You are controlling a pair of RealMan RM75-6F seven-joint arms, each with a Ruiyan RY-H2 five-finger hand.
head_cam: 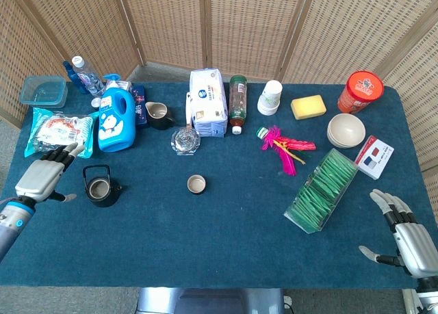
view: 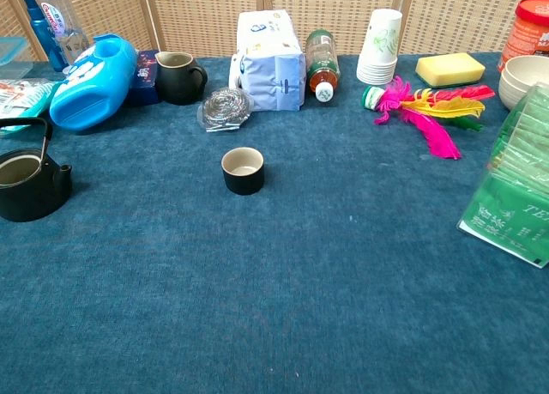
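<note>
My left hand point(head_cam: 42, 177) hovers open at the table's left edge, a short way left of a small black teapot point(head_cam: 99, 187) point(view: 26, 181) that stands lidless with its handle up. It holds nothing. My right hand point(head_cam: 405, 236) hovers open at the front right corner, below a clear box of green packets point(head_cam: 323, 189) point(view: 515, 188). A small dark cup point(head_cam: 196, 184) point(view: 243, 170) stands alone in the middle. Neither hand shows in the chest view.
Along the back: blue detergent bottle point(head_cam: 116, 120), dark pitcher point(head_cam: 159, 114), steel scourer point(head_cam: 185, 140), white tissue pack point(head_cam: 207, 102), lying drink bottle point(head_cam: 237, 102), paper cups point(head_cam: 270, 96), yellow sponge point(head_cam: 308, 106), red tub point(head_cam: 360, 91), bowls point(head_cam: 345, 130), pink feather toy point(head_cam: 284, 146). Snack bag point(head_cam: 59, 132) lies far left.
</note>
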